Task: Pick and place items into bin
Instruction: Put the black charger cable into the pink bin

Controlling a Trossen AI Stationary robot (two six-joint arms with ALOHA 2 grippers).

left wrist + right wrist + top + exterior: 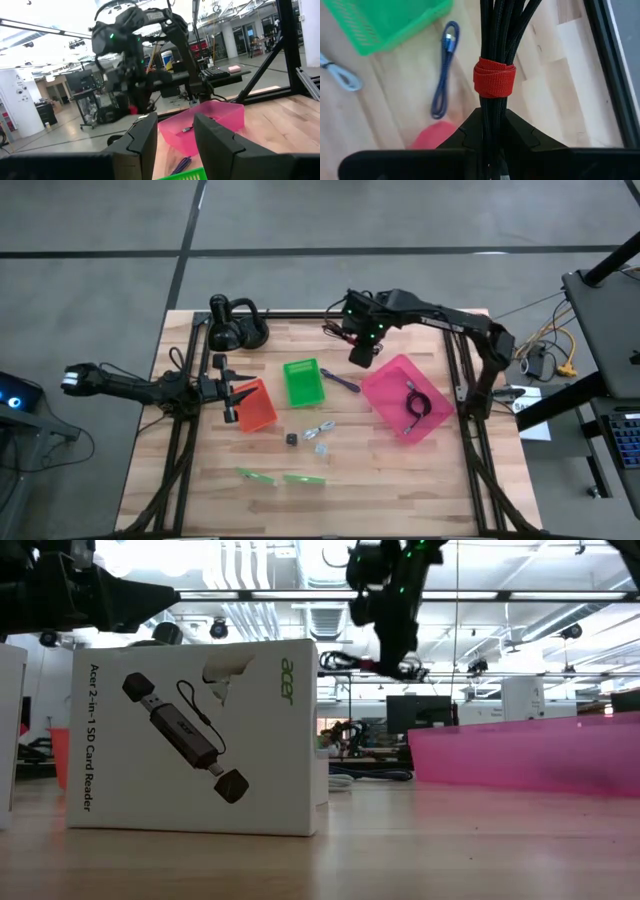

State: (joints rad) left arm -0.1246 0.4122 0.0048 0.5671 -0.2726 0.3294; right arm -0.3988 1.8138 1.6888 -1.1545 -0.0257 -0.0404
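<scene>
Here, a bundle of black cables [495, 45] bound by a red strap [494, 76] sits clamped between the fingers of my right gripper [492, 127], which is closed on it. In the high view that right gripper [361, 352] hangs near the table's far edge, just beside the far corner of the pink bin [385, 392], between it and the green bin [303, 381]. In the low view the bundle [385, 665] hangs well clear of the wood.

Inside the pink bin lies another black cable [416, 403]. On the table between the green and pink bins rests a purple-blue cable [342, 381], also seen in my right wrist view [444, 70], just beside the green bin's corner [390, 22].

Toward the table's middle lie a pale coiled cable [319, 430], a tiny black cube [291, 439] and a clear bit [321, 449]. Nearer the front edge lie two thin green strips [278, 477].

My left gripper [229, 392] hovers just beside the orange bin [256, 408] on the table's left side, its fingers [147, 142] parted with nothing between them. At the far left corner stands a black desk lamp [235, 327]. The low view is largely filled by a white card-reader box [195, 735].
</scene>
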